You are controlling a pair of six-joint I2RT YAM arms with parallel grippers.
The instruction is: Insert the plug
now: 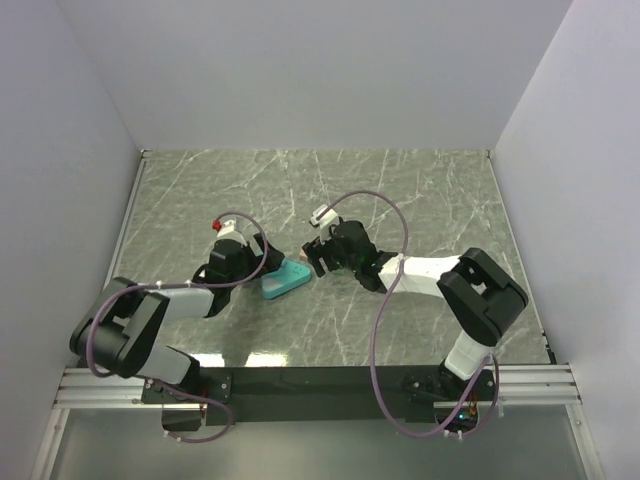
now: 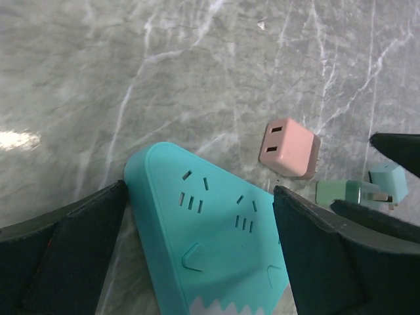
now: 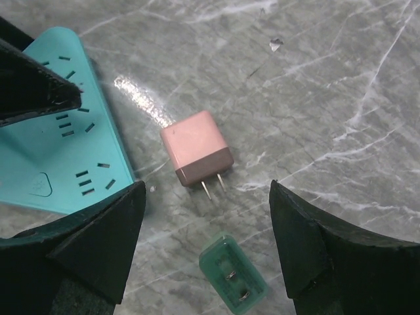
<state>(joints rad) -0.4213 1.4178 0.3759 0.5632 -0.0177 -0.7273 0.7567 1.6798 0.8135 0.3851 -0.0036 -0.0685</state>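
My right claw (image 3: 207,197) gaped empty, pink plug (image 3: 195,147) between jaws; body, not prongs (image 3: 209,189), wanted squeezing. Left claw (image 2: 200,190) gaped astride socket strip (image 2: 210,256), contact unclear.

Tabletop (image 1: 430,190): grey-green marble pattern, white veins, pale glare patches.
Power strip (image 2: 203,256): turquoise, dark slot marks, white zigzag band at one end (seen in left wrist view only).
Plug (image 3: 195,156): pink body, darker brownish-pink face, silvery prongs.
Small adapter (image 3: 233,272): translucent green.
Block (image 2: 388,182) beside it: pale blue.
Left pincer (image 2: 197,213), right pincer (image 3: 207,197): matt black.
Cables (image 1: 373,350): mauve.
Walls (image 1: 320,70): plain off-white.
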